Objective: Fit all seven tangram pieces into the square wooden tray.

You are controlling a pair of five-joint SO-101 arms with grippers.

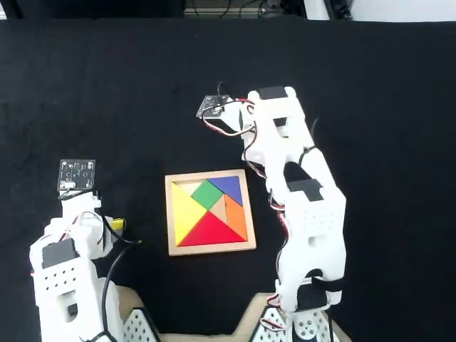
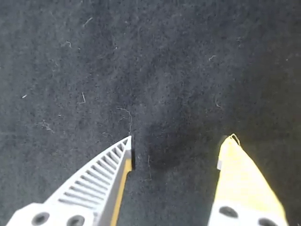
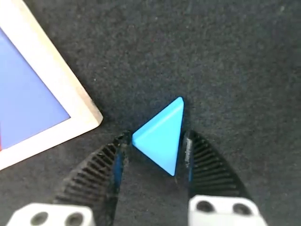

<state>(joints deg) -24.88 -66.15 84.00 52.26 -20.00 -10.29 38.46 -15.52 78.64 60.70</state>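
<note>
The square wooden tray [image 1: 210,246] lies mid-table and holds yellow [image 1: 187,214], green [image 1: 207,194], blue [image 1: 229,187], orange [image 1: 236,214] and red [image 1: 211,231] pieces. Just off the tray's corner [image 3: 56,84], a light blue triangle [image 3: 162,136] sits between the fingers of my right gripper [image 3: 155,140], which are still closing around it. From above, the right arm [image 1: 285,142] covers that spot beside the tray's far right corner. My left gripper [image 2: 179,138] is open over bare black cloth, with its arm [image 1: 71,242] at the near left.
Black cloth [image 1: 107,92] covers the whole table. A light wooden board [image 1: 199,335] shows at the near edge between the two arm bases. Open cloth stretches far and left of the tray.
</note>
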